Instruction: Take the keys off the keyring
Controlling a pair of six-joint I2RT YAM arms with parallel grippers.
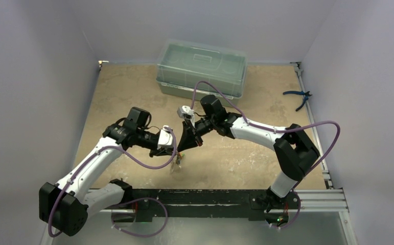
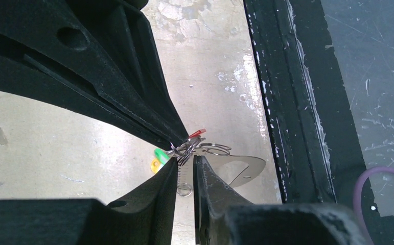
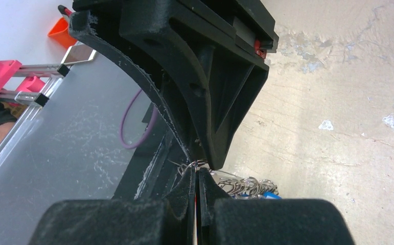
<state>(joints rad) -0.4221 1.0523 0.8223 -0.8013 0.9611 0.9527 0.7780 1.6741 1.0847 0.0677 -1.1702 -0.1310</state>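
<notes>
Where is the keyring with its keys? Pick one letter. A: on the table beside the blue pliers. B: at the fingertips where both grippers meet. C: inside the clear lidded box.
B: the right gripper is shut on the keyring, and the left gripper straddles the same bunch of keys.

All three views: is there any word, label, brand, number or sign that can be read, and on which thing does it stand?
No text can be read in any view.
The clear plastic box, the blue-handled pliers, the green key tag and the keyring show no legible marking.
</notes>
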